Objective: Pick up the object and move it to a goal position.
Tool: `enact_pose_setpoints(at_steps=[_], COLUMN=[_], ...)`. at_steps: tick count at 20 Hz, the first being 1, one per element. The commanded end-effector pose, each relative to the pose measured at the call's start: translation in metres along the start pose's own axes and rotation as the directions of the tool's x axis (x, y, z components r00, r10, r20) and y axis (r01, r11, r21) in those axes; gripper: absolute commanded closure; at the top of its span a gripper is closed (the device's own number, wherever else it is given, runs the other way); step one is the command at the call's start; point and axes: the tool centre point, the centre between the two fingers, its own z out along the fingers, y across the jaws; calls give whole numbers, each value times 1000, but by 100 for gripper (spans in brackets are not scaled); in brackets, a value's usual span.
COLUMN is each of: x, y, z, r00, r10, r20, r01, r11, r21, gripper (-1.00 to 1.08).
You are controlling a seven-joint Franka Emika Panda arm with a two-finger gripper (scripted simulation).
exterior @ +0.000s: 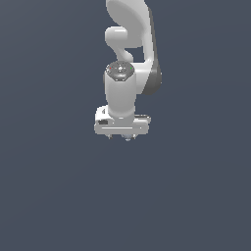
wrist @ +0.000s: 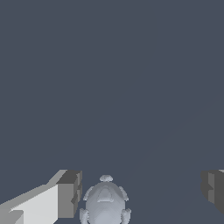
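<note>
The white Franka arm [exterior: 128, 59] hangs from the top of the exterior view with its wrist pointing straight down. The white two-finger gripper [exterior: 119, 138] sits at its lower end, above a plain dark blue-grey floor [exterior: 59, 196]. In this view only the short dark tips of the fingers show below the gripper body. They are too small to judge the gap between them.

The wrist view settles the matter. One finger [wrist: 68, 194], white with a dark grey pad, stands at one side of the frame, and the other dark grey finger pad [wrist: 213, 190] stands at the far side. A wide stretch of floor lies between them, so the jaws stand spread wide and grip nothing.

The small pale blue-grey, rounded, bumpy lump [wrist: 105, 204] lies on the floor inside that gap. It is not centred. It sits just beside the white finger, with a narrow dark strip between the two, and well apart from the opposite pad. No contact with either finger is visible. Its lower part is cut off by the edge of the wrist view.

In the exterior view the lump cannot be made out with certainty, as the area under the gripper is too small and indistinct.
</note>
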Motion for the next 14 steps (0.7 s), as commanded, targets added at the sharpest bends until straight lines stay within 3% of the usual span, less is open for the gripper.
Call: enact_pose_setpoints(at_steps=[1,14], x=[0,-4], y=[0,13], z=[0,2], r00=[1000,1000], r10=[0,-23], r20=[0,5], r01=[0,23], r11=[1000,1000], r21=[0,-5], gripper=[-92,-92])
